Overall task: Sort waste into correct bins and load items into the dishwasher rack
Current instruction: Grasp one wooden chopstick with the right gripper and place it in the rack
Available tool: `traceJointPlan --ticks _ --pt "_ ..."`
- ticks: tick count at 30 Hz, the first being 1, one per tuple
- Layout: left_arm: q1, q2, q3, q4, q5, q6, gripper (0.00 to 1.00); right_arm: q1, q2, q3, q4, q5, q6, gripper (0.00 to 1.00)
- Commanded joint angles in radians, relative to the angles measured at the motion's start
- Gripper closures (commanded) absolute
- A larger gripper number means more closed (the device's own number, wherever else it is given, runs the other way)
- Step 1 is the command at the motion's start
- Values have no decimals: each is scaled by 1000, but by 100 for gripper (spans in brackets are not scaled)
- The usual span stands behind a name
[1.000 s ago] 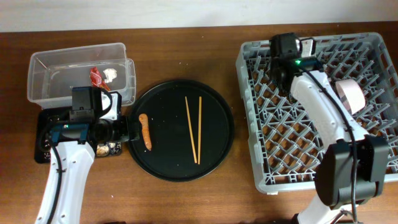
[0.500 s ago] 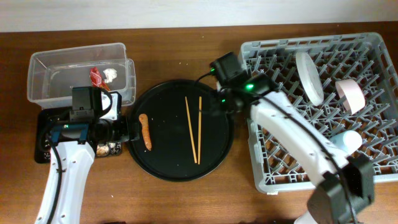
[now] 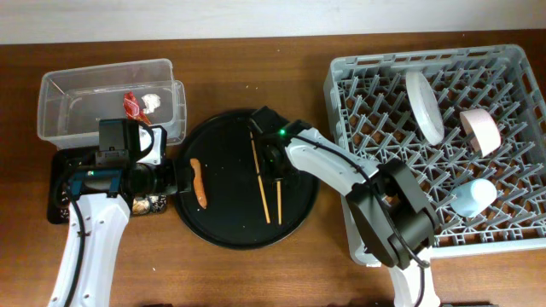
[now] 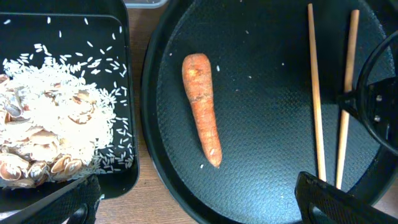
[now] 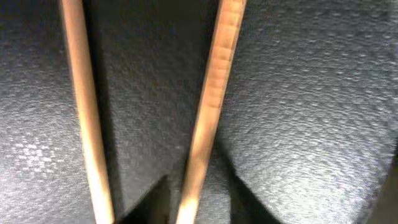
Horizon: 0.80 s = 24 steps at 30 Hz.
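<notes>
The orange-brown sausage-shaped piece (image 3: 198, 181) (image 4: 202, 109) lies on the left of the large round black tray (image 3: 230, 226). My left gripper (image 3: 173, 180) (image 4: 199, 208) is open and empty, held up over the gap between the shallow black tray (image 3: 58, 200) and the round tray. The black tray holds rice scraps (image 4: 50, 137). My right gripper (image 3: 274, 162) (image 5: 200, 205) is open, low on the round tray, with its fingertips either side of one wooden chopstick (image 5: 211, 106). The other chopstick (image 3: 258, 175) (image 5: 84, 112) lies beside it. The clear tub (image 3: 64, 85) holds the red wrapper (image 3: 130, 106) and white tissue (image 3: 152, 101).
The grey dishwasher rack (image 3: 341, 153) at the right holds the plate (image 3: 424, 107) upright, the pale bowl (image 3: 480, 130) and the light-blue cup (image 3: 472, 196). My right arm reaches from the rack's front across its left edge. Brown table shows around everything.
My right arm has swung from the back of the rack left onto the round tray and dropped over the chopsticks. The left arm has not moved.
</notes>
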<state>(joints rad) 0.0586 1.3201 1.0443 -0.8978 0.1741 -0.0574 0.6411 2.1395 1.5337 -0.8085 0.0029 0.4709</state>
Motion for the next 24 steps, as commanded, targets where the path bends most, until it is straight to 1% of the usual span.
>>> traceJointPlan --ticks 1,3,4,7,9,11,14,16,17,19,21,24 --pt "3 -11 4 0 -6 -7 1 7 61 -6 -3 -29 10 84" --pt "3 -11 4 -1 -6 -7 1 6 49 -5 -26 -30 9 93" --pt "3 -11 4 -1 -6 -7 1 6 34 -5 -33 -29 9 95" --pt "3 -11 4 -1 -6 -7 1 -4 -39 -1 -62 -29 3 96" --pt "3 -11 4 -2 -6 -7 1 -43 -175 -1 -134 -8 -53 96" --pt "3 -11 4 -1 -6 -7 1 -99 -303 -1 -200 48 -64 96" --pt "3 -11 4 -1 -6 -7 1 -205 -439 -1 -291 54 -170 96" --pt "3 -11 4 -1 -6 -7 1 -283 -466 -2 -413 58 -258 96" --pt "3 -11 4 -1 -6 -7 1 -311 -465 -12 -435 62 -281 96" --pt "3 -11 4 -1 -6 -7 1 -364 -464 -74 -412 61 -291 96" --pt "3 -11 4 -1 -6 -7 1 -406 -464 -162 -350 61 -291 96" --pt "3 -11 4 -1 -6 -7 1 -418 -464 -261 -275 30 -291 96"
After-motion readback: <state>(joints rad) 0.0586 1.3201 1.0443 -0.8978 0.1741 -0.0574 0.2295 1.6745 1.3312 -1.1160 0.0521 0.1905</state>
